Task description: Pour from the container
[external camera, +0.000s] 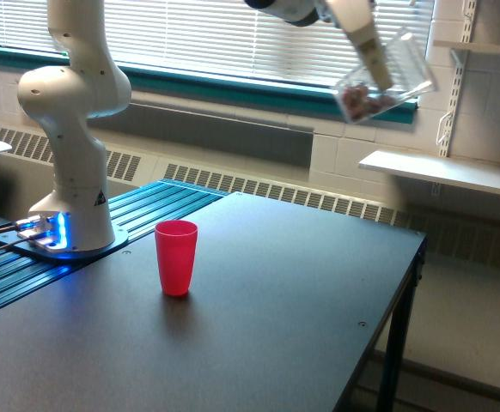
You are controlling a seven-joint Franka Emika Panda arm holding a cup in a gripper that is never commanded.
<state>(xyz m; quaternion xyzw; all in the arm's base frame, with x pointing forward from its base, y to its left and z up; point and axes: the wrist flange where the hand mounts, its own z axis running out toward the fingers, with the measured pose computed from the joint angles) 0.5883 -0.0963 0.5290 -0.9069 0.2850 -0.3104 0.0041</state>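
A clear cup hangs high over a dark table.

In the exterior view, the gripper (372,62) is at the upper right of the frame, its jaws holding the tilted clear container (382,80) with small reddish bits inside. A red cup (175,257) stands upright on the table (276,326), lower left, well apart from it.

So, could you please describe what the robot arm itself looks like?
The arm is glossy white with rounded, bulbous joints and a small dark triangular mark low on its column. Its base glows blue. The tool shows only beige fingers.
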